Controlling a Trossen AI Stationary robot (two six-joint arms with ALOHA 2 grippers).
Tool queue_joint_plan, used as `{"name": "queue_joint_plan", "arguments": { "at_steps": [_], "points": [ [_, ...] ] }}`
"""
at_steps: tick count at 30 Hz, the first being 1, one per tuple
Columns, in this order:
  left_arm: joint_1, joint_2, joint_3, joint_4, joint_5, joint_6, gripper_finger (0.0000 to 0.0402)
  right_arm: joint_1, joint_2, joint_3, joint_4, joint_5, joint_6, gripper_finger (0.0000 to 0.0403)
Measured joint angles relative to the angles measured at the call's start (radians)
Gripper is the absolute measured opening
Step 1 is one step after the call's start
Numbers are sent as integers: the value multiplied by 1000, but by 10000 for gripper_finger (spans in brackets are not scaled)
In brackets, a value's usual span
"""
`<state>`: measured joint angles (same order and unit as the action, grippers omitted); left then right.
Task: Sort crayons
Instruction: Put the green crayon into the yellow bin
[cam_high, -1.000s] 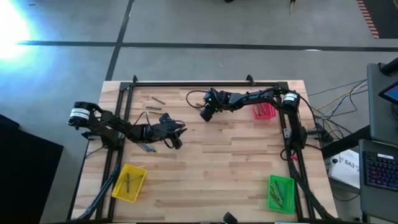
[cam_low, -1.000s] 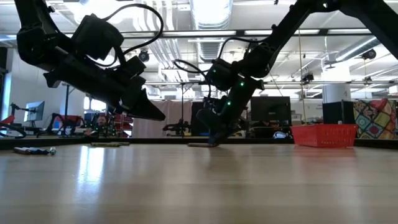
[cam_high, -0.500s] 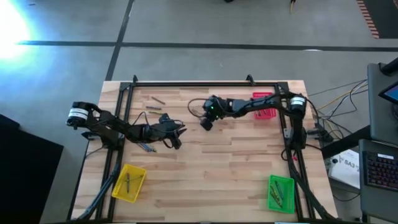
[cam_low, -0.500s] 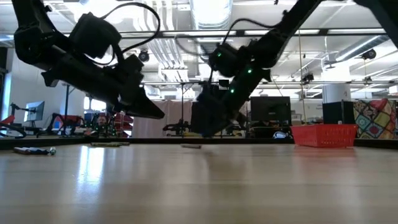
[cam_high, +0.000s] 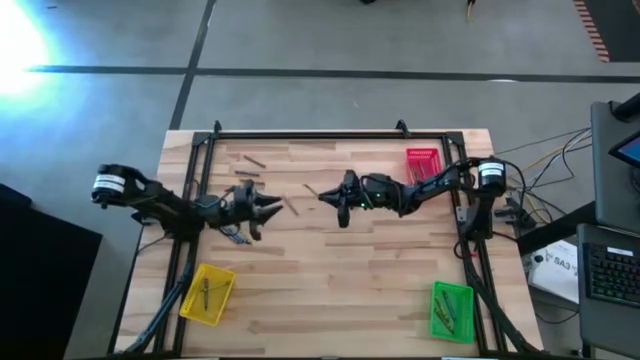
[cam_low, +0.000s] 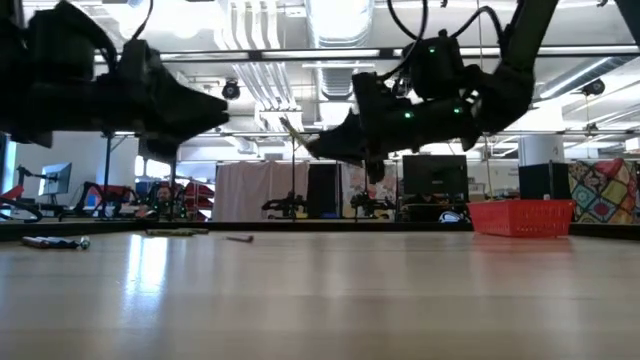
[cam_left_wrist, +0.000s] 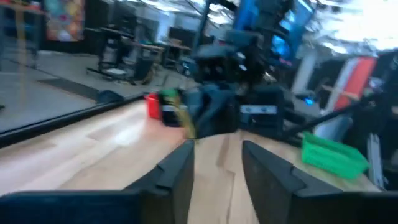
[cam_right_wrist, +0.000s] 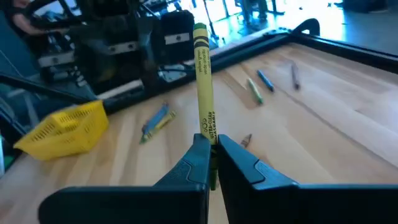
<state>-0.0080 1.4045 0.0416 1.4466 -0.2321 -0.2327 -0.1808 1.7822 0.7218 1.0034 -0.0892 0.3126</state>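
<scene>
My right gripper (cam_right_wrist: 212, 147) is shut on a yellow-olive crayon (cam_right_wrist: 204, 81) above the table's middle (cam_high: 311, 188). Facing it from the left, my left gripper (cam_left_wrist: 217, 168) stands open and level with nothing between its fingers (cam_high: 278, 207). A short crayon piece (cam_high: 292, 208) lies flat on the wood between the two grippers. More crayons lie flat near the far left (cam_high: 252, 160) (cam_high: 247, 173), and a blue bunch (cam_high: 235, 237) lies under my left arm. My right gripper pinches the crayon's one end (cam_right_wrist: 209, 134) between its two fingers. The fingers come level from the table's right and lie along the crayon. The crayon sticks out past the fingertips, slanting a little upward (cam_low: 293, 135), lifted clear of the table.
A red tray (cam_high: 422, 165) stands at the far right. A yellow tray (cam_high: 208, 294) sits near left and a green tray (cam_high: 451, 310) near right, both with crayons inside. A black frame rail (cam_high: 300, 134) runs along the table's edges.
My right gripper has risen from the table with the crayon and tipped from pointing down to level, facing the table's left edge. My left gripper has drawn back toward the left edge and tipped up to level.
</scene>
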Motion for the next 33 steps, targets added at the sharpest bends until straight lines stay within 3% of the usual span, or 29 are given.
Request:
{"name": "queue_joint_plan", "arguments": {
  "at_steps": [7, 12, 16, 27, 33],
  "points": [
    [-2, 142, 144, -72, 38, 33, 200, 55, 50, 65, 0, -28, -41, 12],
    [-2, 185, 173, -34, 33, 30, 210, 83, 48, 70, -12, -24, -62, 12],
    [-2, 177, 191, -7, 38, 51, 181, 100, 46, 65, -8, -25, -66, 12],
    [1, 169, 193, -34, 43, 65, 51, 125, 46, 58, -2, 13, -77, 12],
    [2, 169, 193, -34, 42, 11, 36, 129, 46, 58, 5, 39, -86, 12]
  ]
}}
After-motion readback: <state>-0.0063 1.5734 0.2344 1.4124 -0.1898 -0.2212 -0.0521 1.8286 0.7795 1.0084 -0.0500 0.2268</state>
